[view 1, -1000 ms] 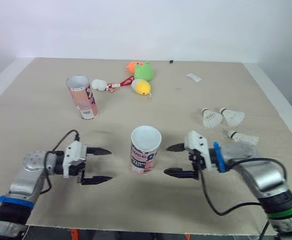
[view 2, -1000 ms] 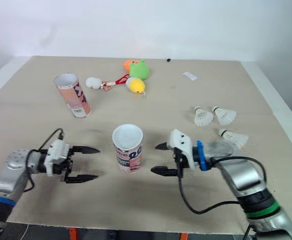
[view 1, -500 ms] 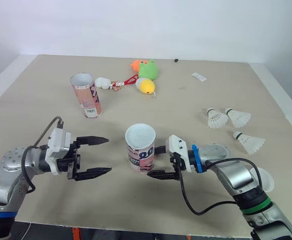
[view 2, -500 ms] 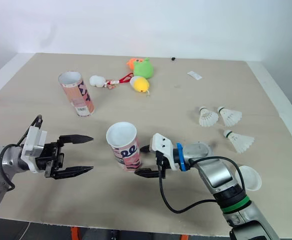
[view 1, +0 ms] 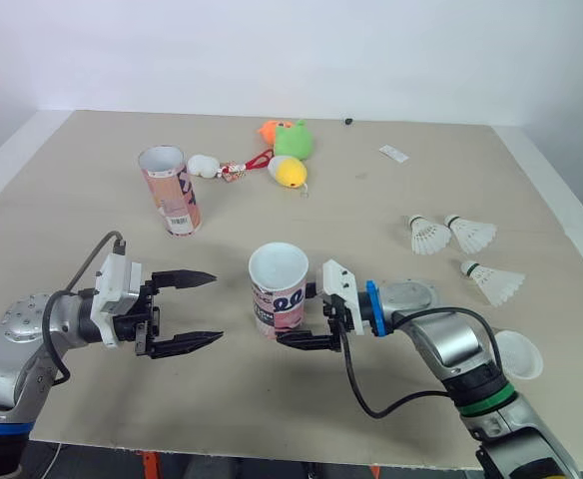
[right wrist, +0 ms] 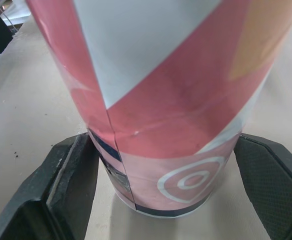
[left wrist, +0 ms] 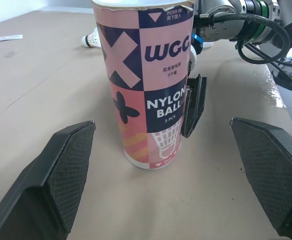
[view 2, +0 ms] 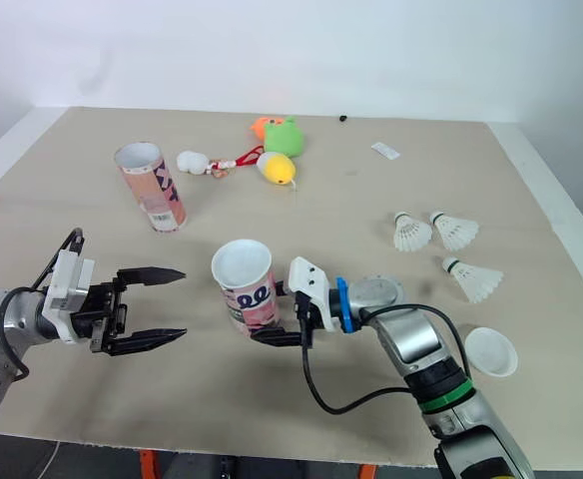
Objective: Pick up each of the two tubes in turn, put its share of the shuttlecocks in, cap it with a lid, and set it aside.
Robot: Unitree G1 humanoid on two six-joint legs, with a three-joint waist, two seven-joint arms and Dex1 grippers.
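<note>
In the table's (view 1: pixel 351 225) front half, the right gripper's (view 1: pixel 293 315) wide fingers straddle the base of the upright near tube (view 1: pixel 278 289), unclosed; the left gripper (view 1: pixel 217 307), also wide, hangs apart to its left. The other tube (view 1: pixel 169 190) stands far left.

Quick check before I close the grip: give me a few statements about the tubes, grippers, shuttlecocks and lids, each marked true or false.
1. The right gripper has its fingers on either side of the near tube. True; whether they press it cannot be told.
2. The left gripper is shut on the far tube. False: it is open, holds nothing, and sits to the near tube's left, apart from it.
3. Three shuttlecocks lie on the table. True.
4. The near tube is capped. False: its top is open, and a white lid lies on the table beside the right arm.
</note>
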